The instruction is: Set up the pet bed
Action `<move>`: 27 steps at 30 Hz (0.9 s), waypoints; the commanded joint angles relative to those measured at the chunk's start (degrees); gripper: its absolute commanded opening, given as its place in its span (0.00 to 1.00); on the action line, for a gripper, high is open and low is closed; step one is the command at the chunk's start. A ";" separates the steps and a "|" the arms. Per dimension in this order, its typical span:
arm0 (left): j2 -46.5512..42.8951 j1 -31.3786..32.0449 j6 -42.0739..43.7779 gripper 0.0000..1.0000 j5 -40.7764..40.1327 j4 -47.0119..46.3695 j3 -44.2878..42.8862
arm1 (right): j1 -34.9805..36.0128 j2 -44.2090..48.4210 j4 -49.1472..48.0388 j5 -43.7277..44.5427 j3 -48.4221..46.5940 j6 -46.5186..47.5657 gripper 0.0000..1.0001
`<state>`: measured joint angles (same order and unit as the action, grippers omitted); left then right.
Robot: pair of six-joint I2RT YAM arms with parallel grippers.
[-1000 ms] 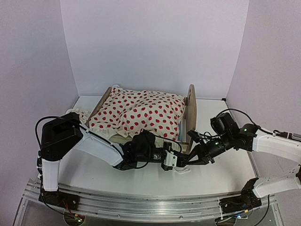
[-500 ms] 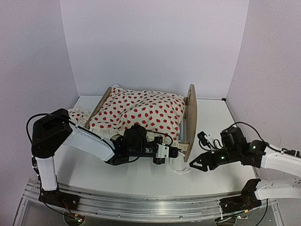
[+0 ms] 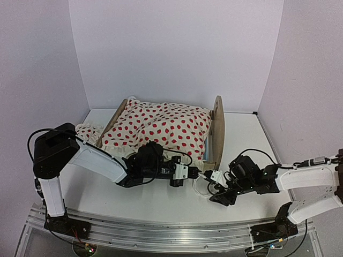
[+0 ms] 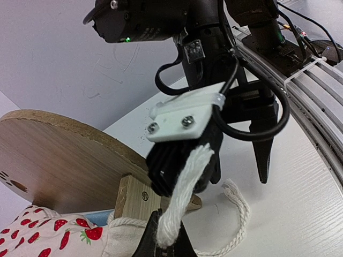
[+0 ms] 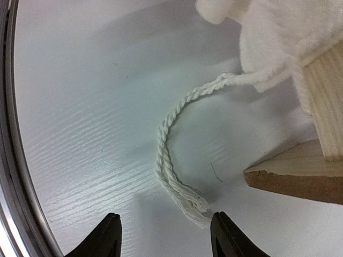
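Light-wood pet bed (image 3: 217,131) heaped with red-dotted bedding (image 3: 166,126).

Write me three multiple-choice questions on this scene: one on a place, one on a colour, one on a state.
1. The loose cord end lies: A on the table; B on the mattress; C on the headboard.
2. The dots on the blanket are: A blue; B red; C green.
3. The left gripper is: A open; B shut on a white cord; C shut on the bed frame.
Key: 1 A, it rests on the table; 2 B, red spots on white cloth; 3 B, the cord leaves its closed fingers.
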<state>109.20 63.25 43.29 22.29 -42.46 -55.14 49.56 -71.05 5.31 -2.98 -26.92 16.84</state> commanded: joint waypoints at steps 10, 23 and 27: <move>-3.31 -1.80 -1.68 0.00 0.85 -1.93 0.62 | 0.37 -14.19 0.15 -0.31 -8.99 18.75 0.55; -4.55 -2.41 -1.69 0.00 1.17 -2.53 1.94 | -0.52 -19.23 19.57 2.87 -14.48 16.99 0.20; -4.55 -2.52 -1.79 0.00 1.31 -2.63 1.97 | -0.57 -19.63 22.14 3.97 -15.22 15.99 0.01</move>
<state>107.83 61.13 41.95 22.37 -42.50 -53.52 49.17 -89.69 18.73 -1.18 -41.35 33.94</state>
